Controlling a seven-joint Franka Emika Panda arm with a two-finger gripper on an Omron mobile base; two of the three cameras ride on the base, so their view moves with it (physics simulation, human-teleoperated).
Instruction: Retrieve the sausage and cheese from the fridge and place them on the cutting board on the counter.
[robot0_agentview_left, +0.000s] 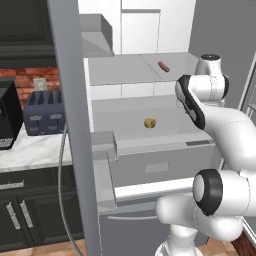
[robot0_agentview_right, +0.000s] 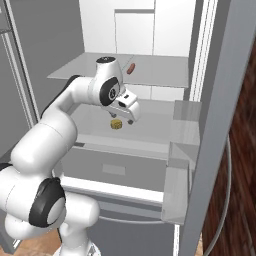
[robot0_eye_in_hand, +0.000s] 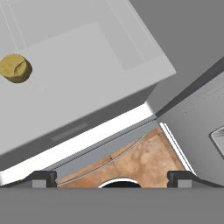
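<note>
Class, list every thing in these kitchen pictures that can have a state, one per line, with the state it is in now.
Tall grey steel fridge: doors open.
Wide grey drawer front: closed.
Small reddish-brown sausage: lying on the upper shelf.
Small yellow-tan cheese chunk: resting on the lower shelf, untouched.
Two-finger gripper: open, holding nothing.

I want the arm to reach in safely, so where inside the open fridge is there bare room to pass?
The lower shelf is bare all around the cheese. The upper shelf is bare left of the sausage. It is crowded at the right, where the tool hangs near the cheese.
</note>
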